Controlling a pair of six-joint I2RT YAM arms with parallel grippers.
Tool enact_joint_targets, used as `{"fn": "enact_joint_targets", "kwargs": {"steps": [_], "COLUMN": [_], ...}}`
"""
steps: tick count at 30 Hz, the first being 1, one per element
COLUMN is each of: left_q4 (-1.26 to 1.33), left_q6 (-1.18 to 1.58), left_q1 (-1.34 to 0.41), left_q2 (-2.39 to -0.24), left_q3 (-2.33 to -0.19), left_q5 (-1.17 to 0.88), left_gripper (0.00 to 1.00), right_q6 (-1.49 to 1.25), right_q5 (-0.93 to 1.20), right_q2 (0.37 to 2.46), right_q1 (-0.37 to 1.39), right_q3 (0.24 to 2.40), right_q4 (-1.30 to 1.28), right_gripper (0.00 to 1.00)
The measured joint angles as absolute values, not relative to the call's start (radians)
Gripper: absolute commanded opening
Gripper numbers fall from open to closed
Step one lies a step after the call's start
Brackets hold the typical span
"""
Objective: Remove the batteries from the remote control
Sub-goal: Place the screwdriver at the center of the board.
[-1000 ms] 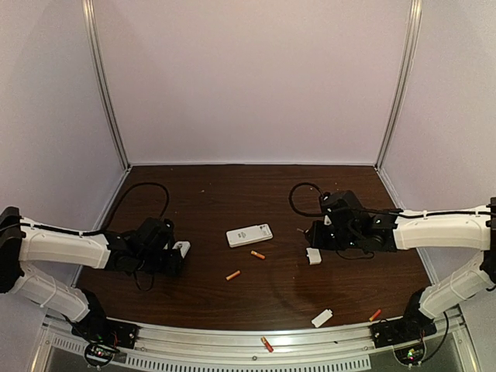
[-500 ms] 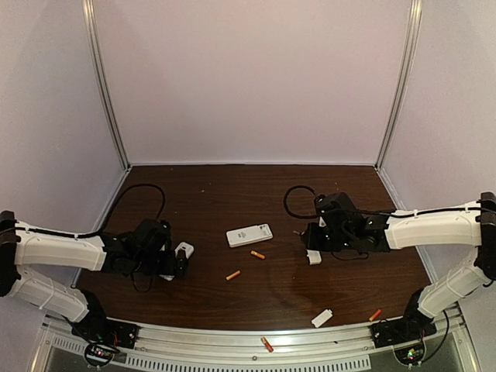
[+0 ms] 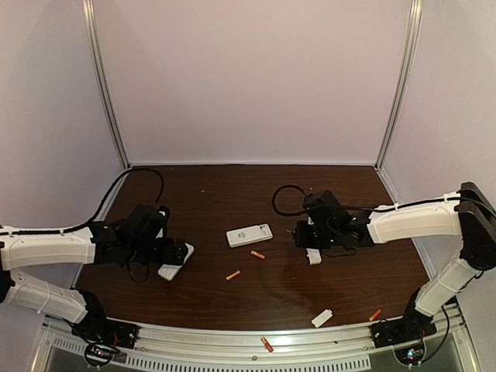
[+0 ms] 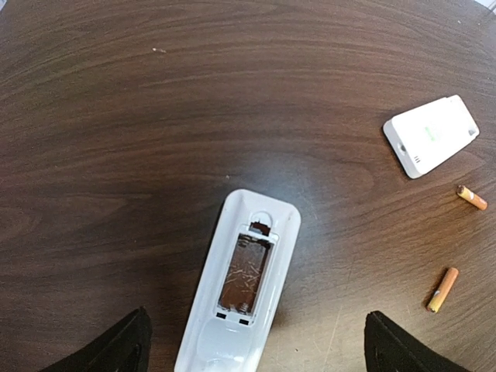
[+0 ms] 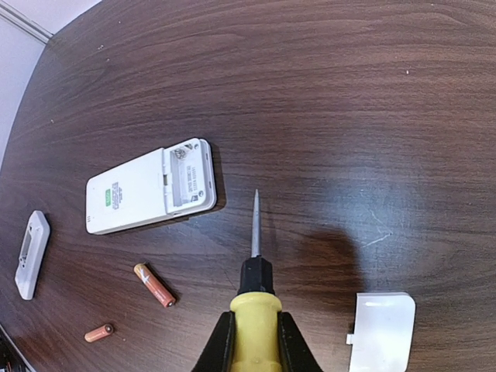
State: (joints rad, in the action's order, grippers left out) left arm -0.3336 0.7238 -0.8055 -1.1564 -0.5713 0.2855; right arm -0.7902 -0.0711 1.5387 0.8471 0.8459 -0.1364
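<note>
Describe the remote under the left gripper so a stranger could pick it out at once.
On the left side of the dark wooden table, look under the open left gripper. A white remote lies there back up, its battery bay uncovered. It is long and narrow, unlike the shorter, broader remote with a green mark at the table's middle.

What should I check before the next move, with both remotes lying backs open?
1. Near remote compartment empty: ok.
2. Centre remote compartment empty: ok, a printed label shows.
3. Four batteries out on the table: ok, two by the centre remote, two near the front rail.
4. Left jaws open, not closed on the near remote: ok.
5. Right jaws shut on the screwdriver: ok.
6. Screwdriver tip apart from the centre remote: ok.
</note>
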Motion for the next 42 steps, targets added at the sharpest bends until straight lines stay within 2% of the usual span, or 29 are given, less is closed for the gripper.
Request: {"fn": "enact_joint_targets", "kwargs": {"steps": [9, 21, 24, 27, 33, 38, 40, 42], "left_q4": [-0.379, -0.402, -0.407, -0.417, -0.423, -0.432, -0.433, -0.439], "left_q6": [0.712, 0.722, 0.726, 0.731, 0.74, 0.75, 0.751, 0.75], "left_q1": [-0.805, -0.805, -0.805, -0.805, -0.805, -0.805, -0.805, -0.805], "left_q2": [-1.091, -1.054, -1.05, -1.04, -1.008, -0.976, -0.965, -0.953], "left_q3": [-0.582, -0.58, -0.579, -0.574, -0.553, -0.546, -0.546, -0.546], "left_q5": [0.312, 0.333, 0.334, 0.335, 0.337, 0.344, 0.351, 0.361], "left_gripper": [0.97, 0.97, 0.97, 0.97, 0.97, 0.98, 0.97, 0.97], "right_q6": [-0.793, -0.815, -0.818, -0.818, -0.815, -0.807, -0.795, -0.783], "right_q5": [-0.088, -0.078, -0.07, -0.057, -0.047, -0.067, -0.081, -0.097], "right_q2": [1.618, 1.65, 1.65, 1.65, 1.646, 1.611, 1.582, 1.552], "right_q1": [0.847, 0.847, 0.847, 0.847, 0.847, 0.847, 0.847, 0.847], "right_q3": [0.883, 0.894, 0.898, 0.908, 0.943, 0.977, 0.996, 1.016], "right_q4": [-0.139, -0.146, -0.152, -0.168, -0.225, -0.279, -0.305, -0.328], "right_gripper": [0.02, 0.13, 0.21, 0.36, 0.56, 0.64, 0.75, 0.9]}}
